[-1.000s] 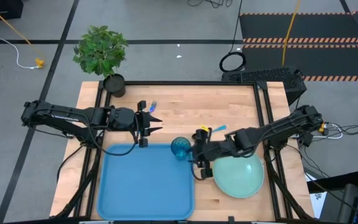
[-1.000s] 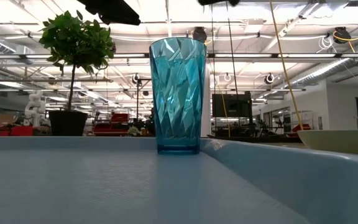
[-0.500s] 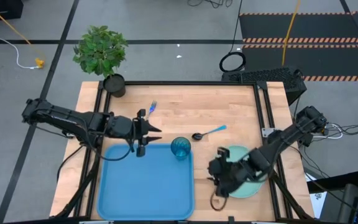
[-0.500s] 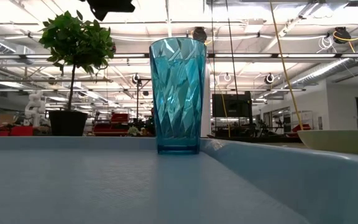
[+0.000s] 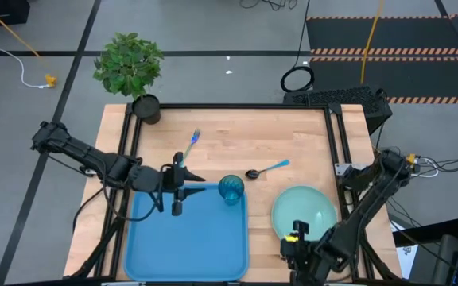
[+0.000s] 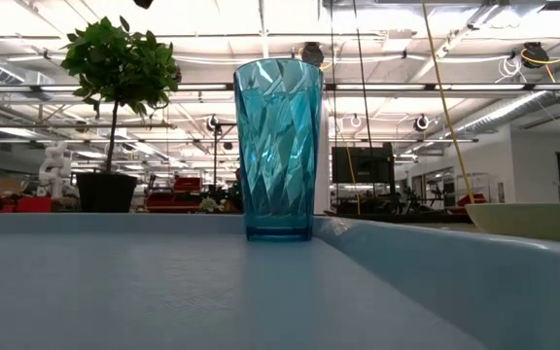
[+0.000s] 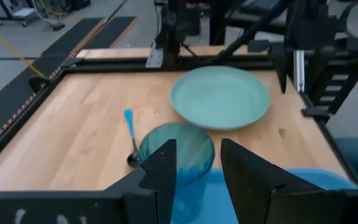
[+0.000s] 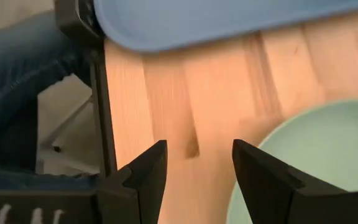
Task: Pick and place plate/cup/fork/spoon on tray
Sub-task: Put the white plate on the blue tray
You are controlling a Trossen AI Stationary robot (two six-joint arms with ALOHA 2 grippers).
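Wooden worktop fills the lower middle of the high view, a potted plant at its far left corner. Since a second ago the right arm has swung off the plate and back to the near edge, where the right claw now sits empty beside the plate's near rim; the plate is unmoved, still on bare wood just right of the tray. The left claw, spread and empty, has slid nearer, over the tray's far edge. The cup stands alone in the tray's far right corner; the fork and spoon lie on wood beyond. So I judge one item placed, three left.

Low view: the cup stands upright on the tray floor, nothing else inside.

Left wrist view: parted fingers frame the cup, with the spoon and plate beyond.

Right wrist view: spread fingers hover over bare wood between the tray's corner and the plate's rim.
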